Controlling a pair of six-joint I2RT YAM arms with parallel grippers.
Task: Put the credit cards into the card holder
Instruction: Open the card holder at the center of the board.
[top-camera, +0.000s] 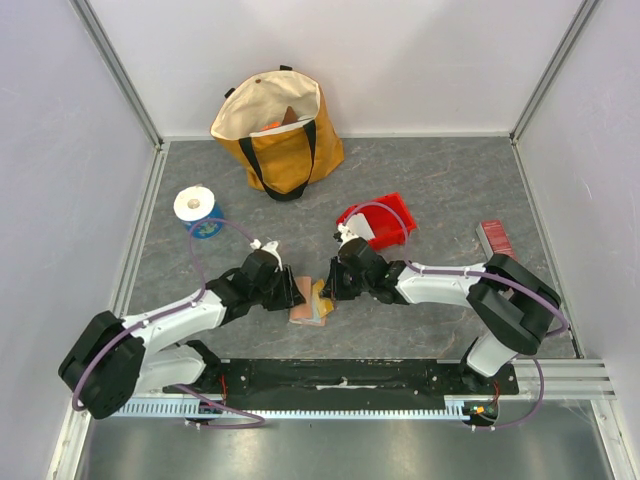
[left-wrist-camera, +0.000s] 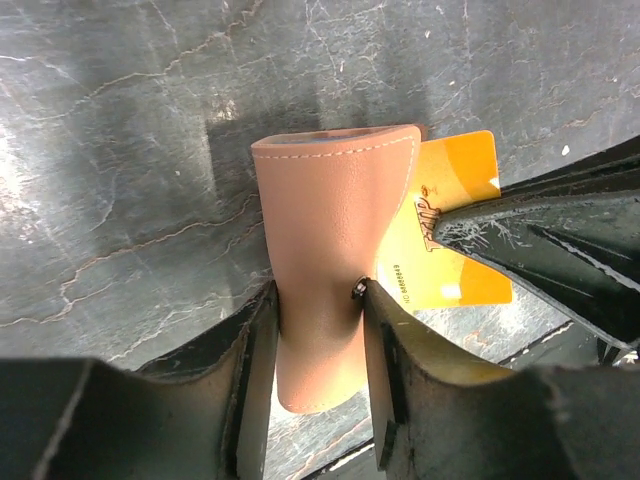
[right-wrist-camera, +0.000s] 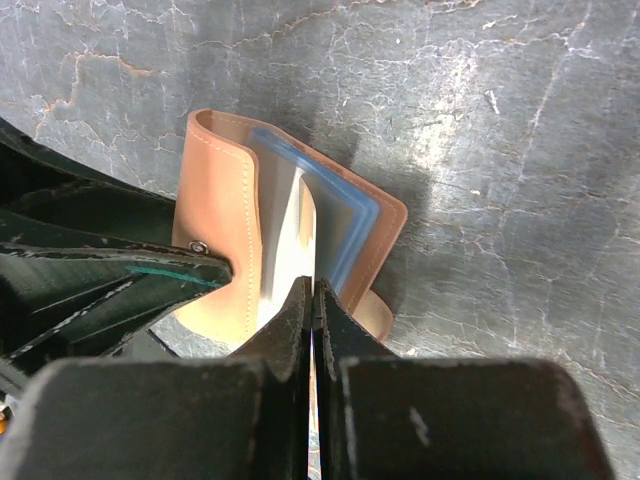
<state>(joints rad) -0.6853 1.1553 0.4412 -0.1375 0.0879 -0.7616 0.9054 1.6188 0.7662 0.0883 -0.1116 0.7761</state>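
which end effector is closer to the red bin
Right. The right end effector, pinching a card at the wallet, sits just on the near side of the red bin. The left end effector is part open at the wallet's left flap, farther from the bin.

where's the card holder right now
Mid-table in the top view, the card holder sits between the left gripper, part open at its flap, and the right gripper, shut on a yellow card.
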